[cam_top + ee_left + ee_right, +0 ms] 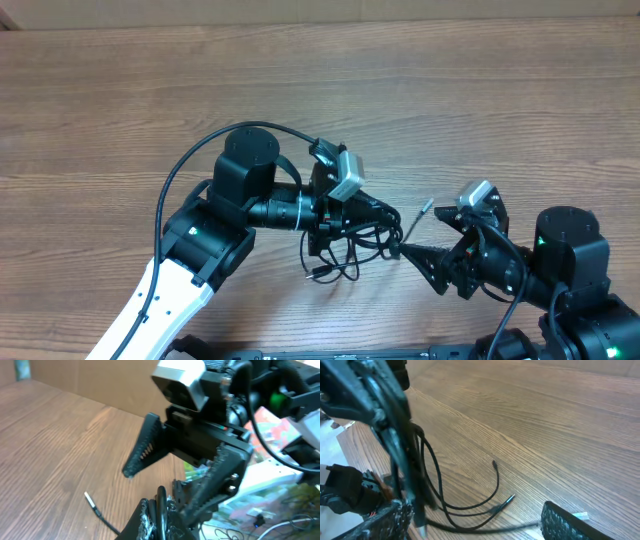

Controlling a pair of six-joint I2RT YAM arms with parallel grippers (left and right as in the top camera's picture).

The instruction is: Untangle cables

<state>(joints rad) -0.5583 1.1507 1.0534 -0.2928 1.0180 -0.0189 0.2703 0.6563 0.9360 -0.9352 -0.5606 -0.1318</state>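
Now left claw [160, 521] pinches the cables [346, 256] while right claw [420, 232] gapes wide.

Left arm [190, 245] reaches in from lower left, wrist rolled sideways, with left gripper [325, 235] pinched tight on the cables [352, 250]. Right arm [565, 260] sits low at right — right gripper [420, 255] aimed left, jaws spread wide.

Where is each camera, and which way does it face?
Overhead: above the table, facing down; shows left arm, right arm, left gripper shut on the cables.
Left wrist: on the left arm, facing the open right gripper; left fingers at bottom.
Right wrist: on the right arm, facing the left gripper and cables; right fingers at bottom.
Shared: all show cables; each wrist view shows the other gripper.
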